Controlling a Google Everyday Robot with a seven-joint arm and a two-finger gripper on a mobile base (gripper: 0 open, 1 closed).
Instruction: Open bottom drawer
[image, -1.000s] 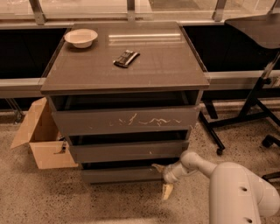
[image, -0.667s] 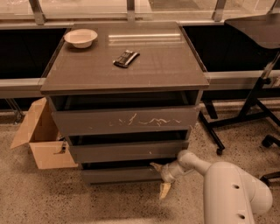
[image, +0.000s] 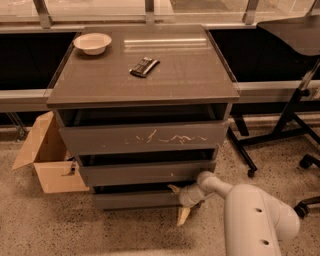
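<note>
The bottom drawer (image: 132, 199) is the shallowest dark grey-brown front, lowest in the cabinet, and sticks out slightly, with a dark gap above it. My gripper (image: 178, 202) is at the right end of that front, on a white arm (image: 250, 215) coming in from the lower right. It is open: one pale finger (image: 173, 189) points at the drawer's top edge and the other (image: 183, 216) hangs below near the floor. The gripper's body hides the drawer's right end.
The mid-height front (image: 145, 173) and the tall scratched front (image: 145, 137) are above. A white bowl (image: 92, 43) and a dark bar (image: 144, 66) lie on the cabinet top. An open cardboard box (image: 47, 160) stands at the left, and a black chair base (image: 290, 130) at the right.
My gripper and forearm have shifted a little to the left, closer along the bottom drawer front. The drawers have not visibly moved.
</note>
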